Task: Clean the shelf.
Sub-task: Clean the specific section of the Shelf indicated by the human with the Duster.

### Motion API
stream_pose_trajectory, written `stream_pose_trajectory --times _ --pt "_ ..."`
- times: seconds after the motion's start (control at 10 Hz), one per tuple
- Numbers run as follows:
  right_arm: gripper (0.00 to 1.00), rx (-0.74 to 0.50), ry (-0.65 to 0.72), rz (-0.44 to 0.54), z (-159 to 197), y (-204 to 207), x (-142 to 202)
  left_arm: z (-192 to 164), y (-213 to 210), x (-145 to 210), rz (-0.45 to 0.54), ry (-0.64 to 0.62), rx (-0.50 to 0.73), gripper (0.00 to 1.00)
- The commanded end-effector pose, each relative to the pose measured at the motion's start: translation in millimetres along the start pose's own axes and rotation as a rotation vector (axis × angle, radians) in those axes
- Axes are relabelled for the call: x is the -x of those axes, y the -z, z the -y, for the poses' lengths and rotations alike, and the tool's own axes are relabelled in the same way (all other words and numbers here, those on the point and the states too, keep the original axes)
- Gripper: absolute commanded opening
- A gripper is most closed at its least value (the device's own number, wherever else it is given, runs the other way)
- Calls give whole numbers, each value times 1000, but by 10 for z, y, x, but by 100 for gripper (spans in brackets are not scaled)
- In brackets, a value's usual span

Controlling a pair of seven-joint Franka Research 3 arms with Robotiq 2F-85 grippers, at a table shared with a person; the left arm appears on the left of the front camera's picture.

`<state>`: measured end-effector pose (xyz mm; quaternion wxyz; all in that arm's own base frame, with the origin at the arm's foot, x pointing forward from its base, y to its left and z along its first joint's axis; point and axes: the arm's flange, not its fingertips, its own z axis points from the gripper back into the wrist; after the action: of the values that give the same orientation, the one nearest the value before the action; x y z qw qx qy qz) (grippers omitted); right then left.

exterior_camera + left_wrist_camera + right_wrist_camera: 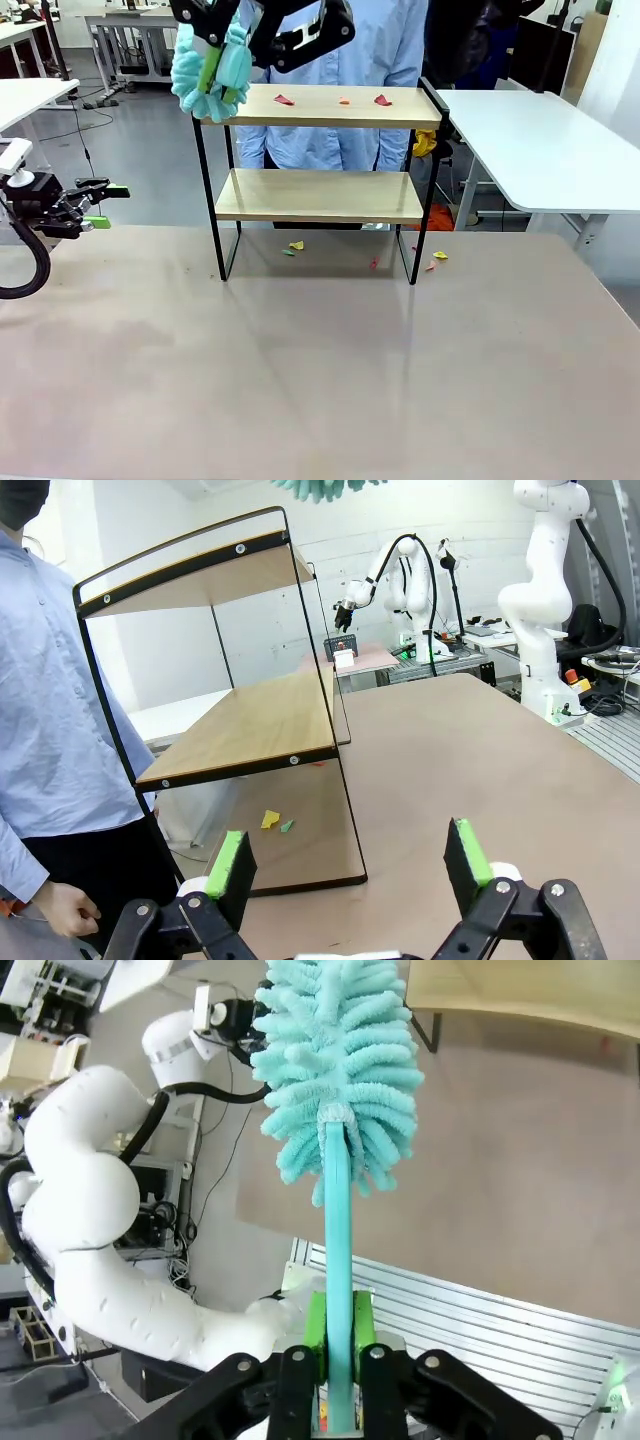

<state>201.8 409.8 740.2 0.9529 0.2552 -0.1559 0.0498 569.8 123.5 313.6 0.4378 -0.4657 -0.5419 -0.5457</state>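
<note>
The shelf (320, 195) stands upright on the far half of the counter (320, 380), about midway across, with a person in a light blue shirt (340, 50) just behind it. The right claw (222, 75) is high up at the shelf's left end, level with the top board. It is clamped tight on the thin handle of a teal duster (205, 75), whose fluffy head overlaps the left corner of that board; whether it actually touches the wood cannot be told. In the right wrist view the handle runs straight up between the green pads of the right claw (338, 1335) to the duster head (335, 1090), and a corner of a wooden board (520, 990) shows beyond.

Small red and orange scraps (344, 100) lie along the top board, right of the duster. More scraps (296, 244) – yellow, green, red – sit on the counter beneath and beside the shelf's legs.

The left claw (105, 205) is low at the counter's left edge, well apart from the shelf, pointing roughly sideways toward it. Its jaws are spread wide and hold nothing. From its wrist, the left claw (350, 855) faces the shelf (250, 730) end-on – both boards seen from the side, with the person's hand (62, 910) hanging beside the frame
</note>
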Motion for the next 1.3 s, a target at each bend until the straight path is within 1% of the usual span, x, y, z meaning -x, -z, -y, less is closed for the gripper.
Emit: stream_pose_trajectory --times 0.0,0.1,0.2,0.3,0.4,0.5,0.7,0.9,1.2 --pt "13 3 11 6 9 53 -56 -2 7 -39 0 5 4 100" --pt "13 89 -3 91 -263 158 -67 -2 7 -39 0 5 4 100" --pt "13 123 47 167 -497 282 -209 -2 7 -39 0 5 4 100" --pt "13 168 70 241 -698 424 -371 -2 7 -39 0 5 4 100" --pt "13 169 92 242 -828 547 -521 -2 7 -39 0 5 4 100" --pt "13 213 121 270 -928 675 -644 -2 7 -39 0 5 4 100" --pt "13 299 126 294 -1085 992 -864 -2 7 -39 0 5 4 100" --pt "13 318 95 319 -1108 1199 -969 -2 7 -39 0 5 4 100" --pt "13 309 75 290 -1023 1502 -1101 -2 7 -39 0 5 4 100"
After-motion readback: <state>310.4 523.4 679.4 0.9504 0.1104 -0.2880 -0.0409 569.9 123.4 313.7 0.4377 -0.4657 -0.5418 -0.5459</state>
